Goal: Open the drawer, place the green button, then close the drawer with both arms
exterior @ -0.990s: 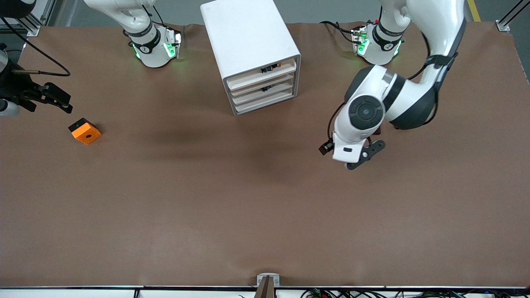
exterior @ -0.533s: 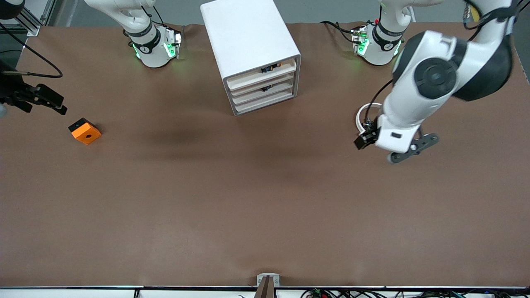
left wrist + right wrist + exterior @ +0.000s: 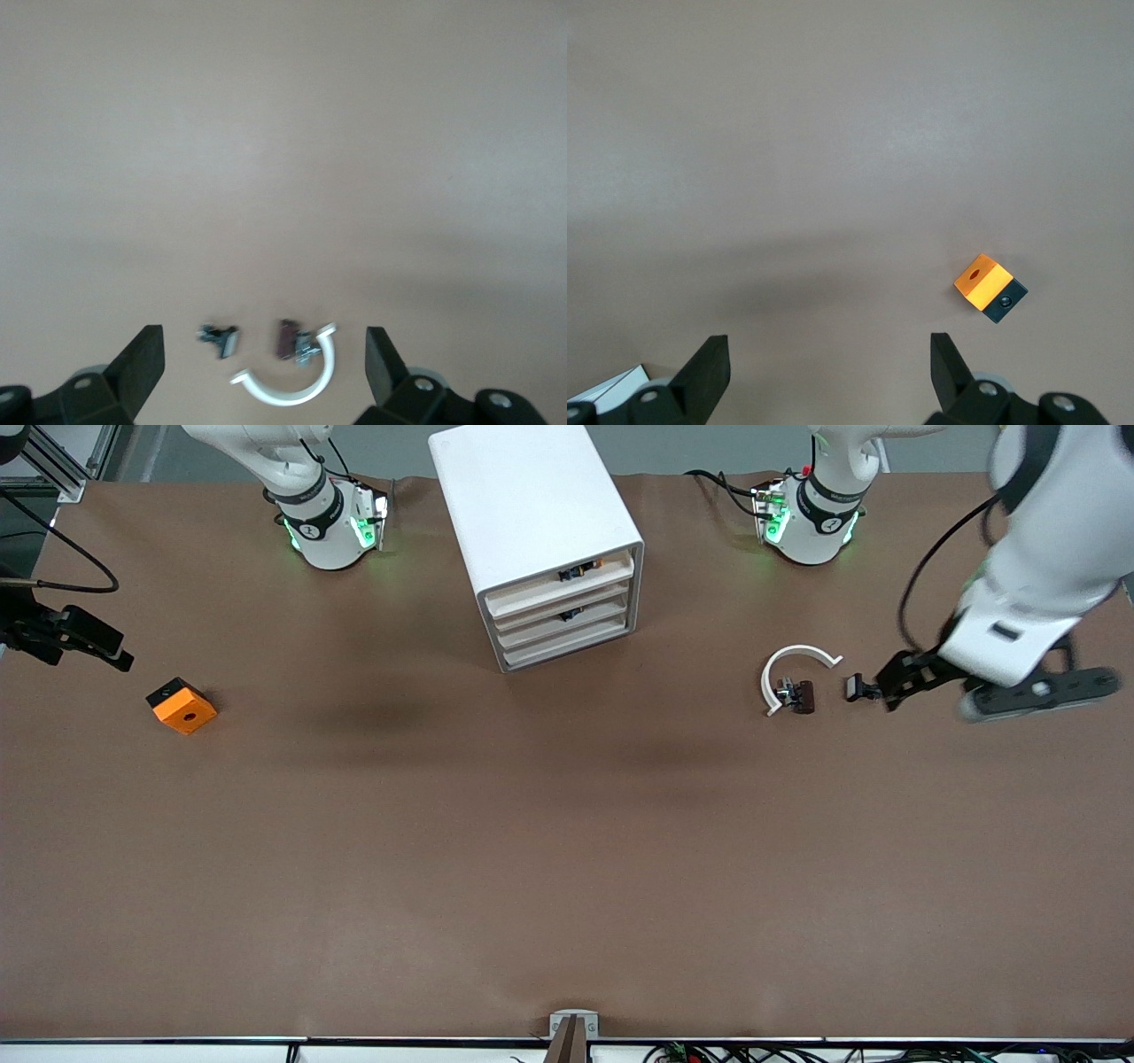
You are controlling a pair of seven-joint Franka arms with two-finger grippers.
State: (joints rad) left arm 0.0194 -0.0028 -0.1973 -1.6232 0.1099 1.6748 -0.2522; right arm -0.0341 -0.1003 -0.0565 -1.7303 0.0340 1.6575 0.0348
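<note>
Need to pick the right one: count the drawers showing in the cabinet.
4, stacked in the white cabinet: top drawer, second-highest, third, lowest. All shut.

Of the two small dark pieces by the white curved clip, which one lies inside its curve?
The brownish piece sits within the white curved clip; the other dark piece lies apart, outside the curve, toward the left arm's end.

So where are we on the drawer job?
Done: unclear. The drawer looks shut, and a small dark item shows in it, too small to call the button.
In hand: nothing. The left end effector is open over the white ring; the right end effector is open near the orange block.
Left: can't confirm. No button shows on the table.
</note>
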